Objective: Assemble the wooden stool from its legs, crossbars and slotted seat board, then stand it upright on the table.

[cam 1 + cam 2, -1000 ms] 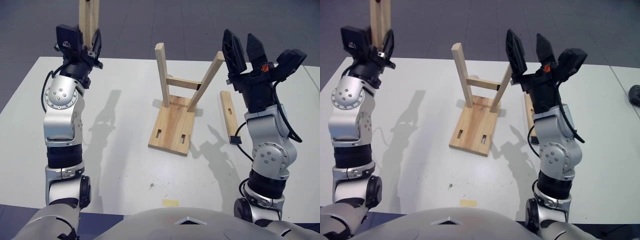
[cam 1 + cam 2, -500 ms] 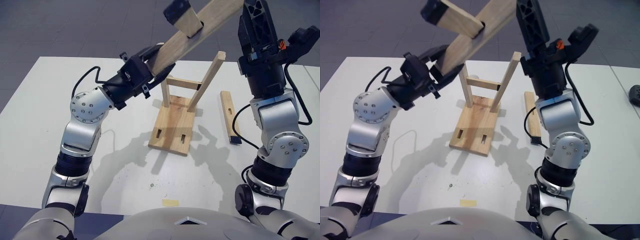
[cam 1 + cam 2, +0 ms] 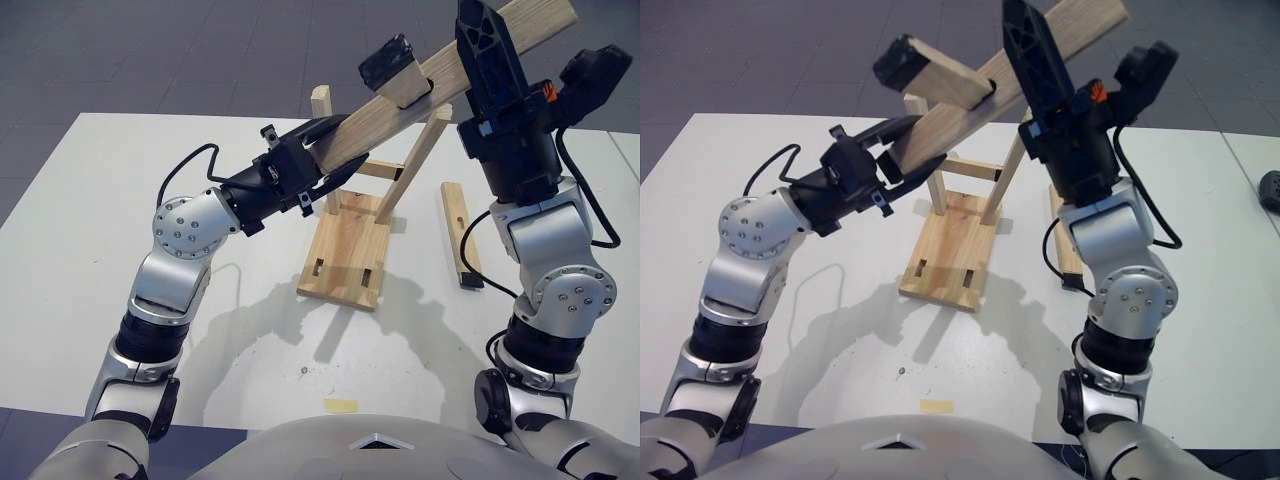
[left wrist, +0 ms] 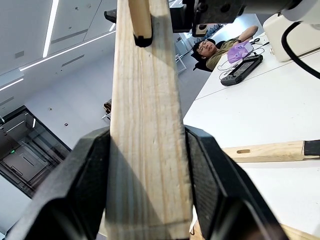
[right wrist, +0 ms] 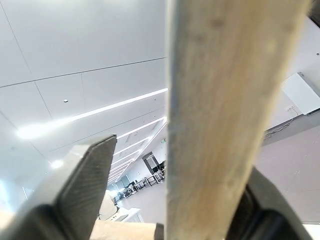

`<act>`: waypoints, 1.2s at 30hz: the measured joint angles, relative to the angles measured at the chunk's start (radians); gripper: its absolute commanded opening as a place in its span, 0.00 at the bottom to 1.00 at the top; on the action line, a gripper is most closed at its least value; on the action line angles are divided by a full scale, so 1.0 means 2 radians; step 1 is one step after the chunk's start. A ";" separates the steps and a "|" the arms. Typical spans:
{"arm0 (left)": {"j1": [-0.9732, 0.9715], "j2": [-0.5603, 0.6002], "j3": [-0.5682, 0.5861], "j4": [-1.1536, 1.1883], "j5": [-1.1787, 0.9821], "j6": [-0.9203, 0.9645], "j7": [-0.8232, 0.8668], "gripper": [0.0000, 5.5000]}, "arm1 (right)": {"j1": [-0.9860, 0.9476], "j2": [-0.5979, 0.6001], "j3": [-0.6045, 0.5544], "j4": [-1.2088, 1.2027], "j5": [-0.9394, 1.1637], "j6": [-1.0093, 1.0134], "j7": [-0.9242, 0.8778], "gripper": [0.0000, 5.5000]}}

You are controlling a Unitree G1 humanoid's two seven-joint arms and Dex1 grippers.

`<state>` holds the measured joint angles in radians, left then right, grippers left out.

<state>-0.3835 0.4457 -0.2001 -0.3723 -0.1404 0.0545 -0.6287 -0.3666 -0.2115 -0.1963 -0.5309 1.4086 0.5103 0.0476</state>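
Note:
The slotted seat board [image 3: 345, 255] lies flat mid-table, with two legs [image 3: 415, 165] joined by a crossbar [image 3: 378, 170] standing up from its far end. My left gripper [image 3: 330, 152] is shut on a third leg [image 3: 400, 115], held slanted up and to the right above the board. A short crossbar [image 3: 395, 78] with a dark end sticks out of that leg. My right gripper [image 3: 490, 60] is raised at the leg's upper part, open, with the wood [image 5: 220, 100] between its fingers [image 5: 85, 185]. A fourth leg [image 3: 457, 235] lies loose on the table to the right of the board.
The white table [image 3: 100, 250] is bare on its left half and along the front, apart from a small strip of yellow tape [image 3: 340, 405] near the front edge. The near end [image 3: 470, 282] of the loose leg is black.
My left arm swung its leg from upright at the far left to a slant over the board. My right gripper rose and now brackets the leg's upper part.

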 measured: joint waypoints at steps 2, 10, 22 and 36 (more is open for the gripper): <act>0.000 0.000 0.000 0.000 0.000 0.000 0.000 0.38 | 0.007 0.001 -0.001 -0.002 0.007 -0.002 -0.001 0.40; 0.003 0.001 0.000 -0.001 0.002 0.000 -0.001 0.38 | 0.035 0.005 -0.024 -0.006 0.045 -0.023 -0.013 0.20; 0.008 0.003 0.010 -0.011 -0.042 0.050 -0.020 0.57 | 0.052 0.006 -0.009 -0.011 0.012 -0.038 -0.013 0.19; -0.066 -0.022 0.218 0.042 -0.249 0.239 0.130 0.98 | 0.265 -0.037 -0.010 0.001 -0.109 0.004 -0.033 0.19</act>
<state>-0.5145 0.4011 0.2354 -0.2886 -0.6391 0.5333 -0.3684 0.1624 -0.2862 -0.2163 -0.5294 1.1911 0.5190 -0.0175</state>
